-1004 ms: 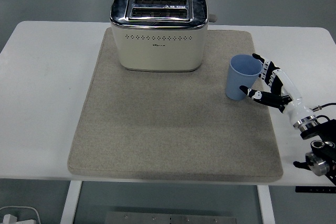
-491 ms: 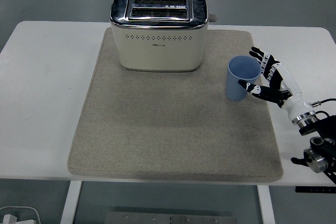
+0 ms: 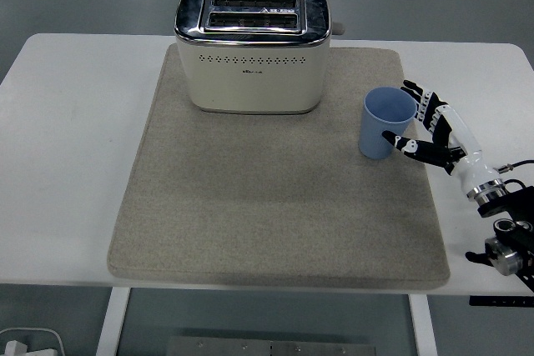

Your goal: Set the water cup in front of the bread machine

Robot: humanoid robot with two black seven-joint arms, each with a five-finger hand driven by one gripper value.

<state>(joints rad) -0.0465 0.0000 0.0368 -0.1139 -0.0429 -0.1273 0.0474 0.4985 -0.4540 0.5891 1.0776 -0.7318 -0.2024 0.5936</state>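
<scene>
Beige mat [image 3: 250, 206]: pale-blue cup [image 3: 385, 123] upright, right hand [image 3: 428, 129] fingers spread beside it

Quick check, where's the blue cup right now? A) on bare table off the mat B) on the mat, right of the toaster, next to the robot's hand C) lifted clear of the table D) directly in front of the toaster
B: the blue cup stands upright on the grey mat, off to the right of the toaster, with the right hand at its side.
</scene>
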